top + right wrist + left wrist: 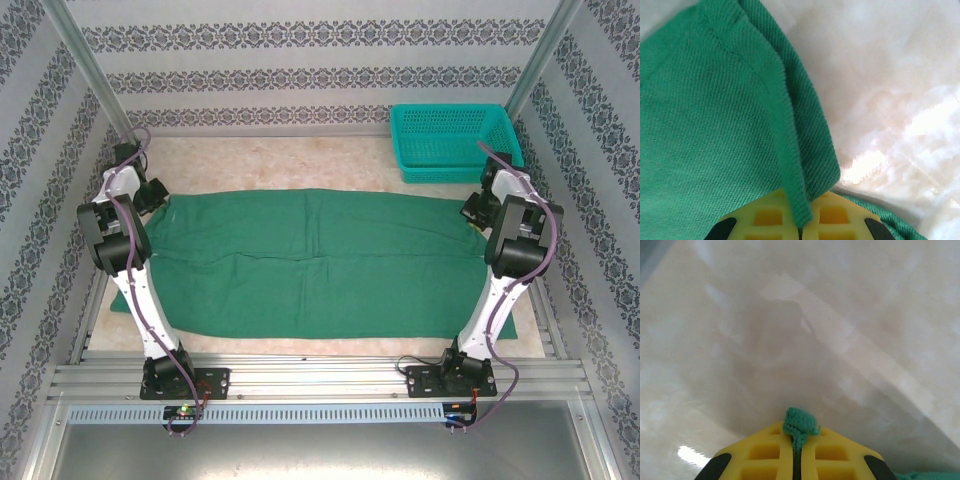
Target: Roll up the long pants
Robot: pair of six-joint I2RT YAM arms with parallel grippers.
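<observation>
Setting: a pale, marbled table (300, 165) seen from above, walled on three sides with patterned paper. Two robot arms rise from its near edge.

Long pants: the long pants (320, 262) are dark green soft cloth. They lie flat and spread wide across the middle of the table, reaching nearly from one arm to the other (a shallow crease runs front to back near the centre, and a wavy fold crosses the left half). No part of them is rolled.

Left gripper: the left gripper (796, 435) is clamped tight on a small bunched tuft of the green cloth, which pokes up between its yellow fingers (765, 452). From above, this gripper sits at the far left corner of the pants.

Beyond the left gripper: bare pale table, blurred, with a soft grey shadow on it.

Right gripper: the right gripper (801, 216) is pinched closed on the hemmed edge of the pants. The thick hem ridge runs down into the seam between its yellow fingers. From above, this gripper sits at the far right corner of the cloth.

Around the right gripper: green twill cloth lies to the left and glossy pale table to the right.

Basket: a teal plastic mesh basket (455, 140) stands at the far right corner of the table. It is beyond the pants and not touching them, close to the right arm.
</observation>
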